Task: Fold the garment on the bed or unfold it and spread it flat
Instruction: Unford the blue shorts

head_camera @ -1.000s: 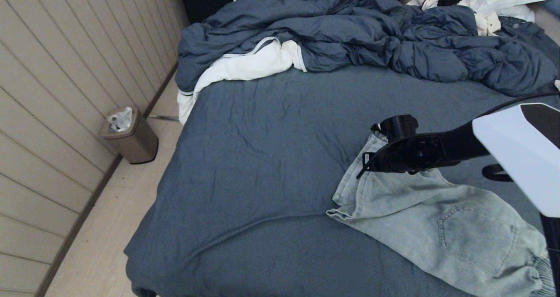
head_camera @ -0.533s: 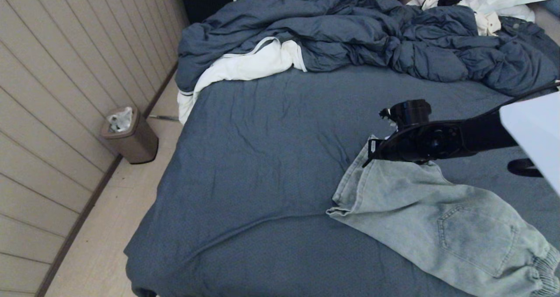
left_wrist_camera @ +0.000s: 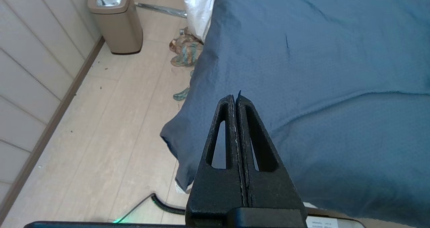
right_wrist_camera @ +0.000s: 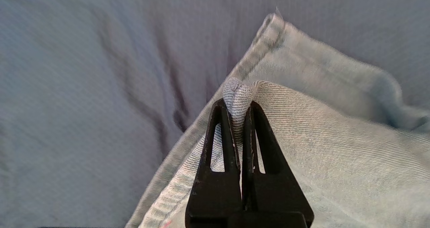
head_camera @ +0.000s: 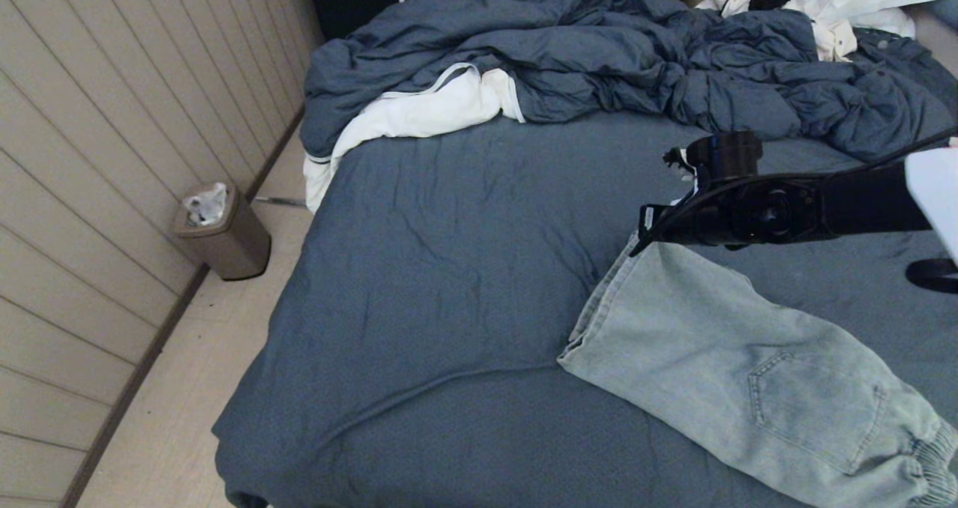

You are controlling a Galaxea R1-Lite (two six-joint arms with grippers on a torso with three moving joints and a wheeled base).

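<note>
Faded denim-look cloth on the shorts [head_camera: 718,358], twill weave plain in the right wrist view, ribbed at the waistband [head_camera: 928,456]. The bed [head_camera: 449,268] wears a matt, finely textured sheet, creased. Puffy duvet [head_camera: 621,51], soft and rumpled. Grainy matt black plastic on the right gripper [right_wrist_camera: 239,103].

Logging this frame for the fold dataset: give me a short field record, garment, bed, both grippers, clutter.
garment: light blue shorts on the near right of the bed, back pocket up, one leg hem corner lifted
bed: dark blue sheet, mostly bare at centre
right gripper: shut on a pinch of the shorts' hem, raised above the sheet
left gripper: shut, holding nothing, parked over the bed's near left corner
clutter: rumpled duvet and white cloth at the far end; bin on the floor
</note>
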